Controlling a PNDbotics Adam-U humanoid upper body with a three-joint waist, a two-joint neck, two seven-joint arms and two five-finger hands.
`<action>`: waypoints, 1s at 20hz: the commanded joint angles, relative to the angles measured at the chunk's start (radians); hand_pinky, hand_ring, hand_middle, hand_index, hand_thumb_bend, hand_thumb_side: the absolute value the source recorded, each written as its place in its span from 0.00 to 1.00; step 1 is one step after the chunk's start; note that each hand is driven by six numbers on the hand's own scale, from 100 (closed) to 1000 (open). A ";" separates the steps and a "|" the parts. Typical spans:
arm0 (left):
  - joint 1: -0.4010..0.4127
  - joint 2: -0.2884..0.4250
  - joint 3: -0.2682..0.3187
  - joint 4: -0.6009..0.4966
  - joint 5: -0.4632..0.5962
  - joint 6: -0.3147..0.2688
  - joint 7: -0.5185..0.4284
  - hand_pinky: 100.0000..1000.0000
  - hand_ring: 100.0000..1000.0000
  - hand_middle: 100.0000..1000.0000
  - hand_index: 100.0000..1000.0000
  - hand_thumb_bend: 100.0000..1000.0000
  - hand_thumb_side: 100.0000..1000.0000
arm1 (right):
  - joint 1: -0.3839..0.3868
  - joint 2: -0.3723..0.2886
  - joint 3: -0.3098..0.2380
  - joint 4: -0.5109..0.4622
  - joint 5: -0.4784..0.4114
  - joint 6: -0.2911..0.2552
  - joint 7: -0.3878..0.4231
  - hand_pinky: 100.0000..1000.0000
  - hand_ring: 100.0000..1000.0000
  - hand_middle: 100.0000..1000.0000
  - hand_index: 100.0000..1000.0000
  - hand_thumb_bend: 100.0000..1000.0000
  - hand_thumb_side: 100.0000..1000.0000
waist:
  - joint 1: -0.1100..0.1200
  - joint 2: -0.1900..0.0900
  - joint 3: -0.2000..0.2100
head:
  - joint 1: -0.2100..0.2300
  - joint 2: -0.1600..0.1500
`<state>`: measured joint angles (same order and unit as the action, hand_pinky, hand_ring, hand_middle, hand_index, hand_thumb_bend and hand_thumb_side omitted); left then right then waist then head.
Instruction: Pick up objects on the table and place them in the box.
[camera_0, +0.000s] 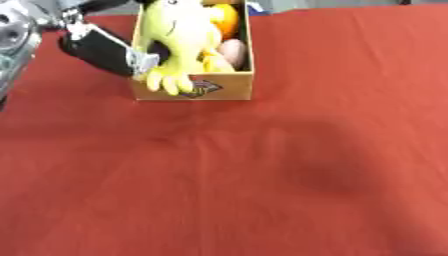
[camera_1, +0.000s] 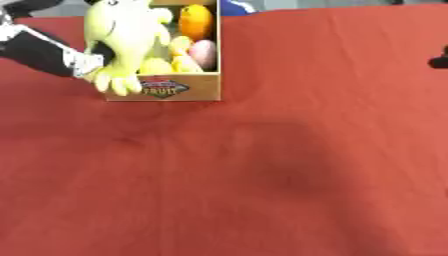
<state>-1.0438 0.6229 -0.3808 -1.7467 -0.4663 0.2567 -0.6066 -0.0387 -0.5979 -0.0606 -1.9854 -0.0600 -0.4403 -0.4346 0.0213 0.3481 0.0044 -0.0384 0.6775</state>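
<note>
the left hand (camera_0: 105, 50) reaches in from the upper left, black with a silver part at its tip, and meets the yellow plush toy (camera_0: 179, 35) above the left wall of the cardboard box (camera_0: 229, 87). its fingers hold the toy. just right of the hand the toy is held in the air above the box, its lower end hanging over the near front wall beside a printed label (camera_1: 163, 90). further right of the hand, inside the box behind the toy, sit an orange round thing (camera_1: 196, 21), a pale pink egg-shaped thing (camera_1: 203, 52) and a smaller yellow piece (camera_1: 184, 62). the box rests on a red tablecloth (camera_0: 262, 175). far to the right, at the edge of the right eye view, a small dark shape (camera_1: 439, 60) shows; it may be the right hand, too little to tell.
</note>
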 joint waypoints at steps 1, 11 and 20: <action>-0.056 -0.024 0.033 0.067 -0.011 0.005 0.017 0.78 0.63 0.52 0.64 0.00 0.00 | -0.014 -0.032 -0.001 -0.015 -0.003 -0.001 0.005 0.78 0.60 0.61 0.77 0.00 0.57 | 0.000 -0.011 -0.007 | 0.010 -0.023; -0.134 -0.124 0.075 0.327 -0.163 -0.030 0.069 0.79 0.65 0.55 0.67 0.00 0.00 | -0.042 -0.028 0.013 -0.015 0.002 -0.002 0.011 0.78 0.60 0.61 0.76 0.00 0.57 | 0.010 0.023 -0.042 | 0.026 -0.048; -0.152 -0.187 0.112 0.546 -0.286 -0.127 0.122 0.81 0.70 0.61 0.78 0.01 0.00 | -0.048 -0.018 0.019 -0.015 0.003 0.002 0.013 0.78 0.60 0.61 0.76 0.00 0.57 | 0.008 0.034 -0.050 | 0.028 -0.051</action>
<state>-1.1707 0.4296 -0.2872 -1.2158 -0.7356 0.1459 -0.4912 -0.0801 -0.5970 -0.0366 -1.9854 -0.0599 -0.4383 -0.4227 0.0345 0.4018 -0.0438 -0.0109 0.6387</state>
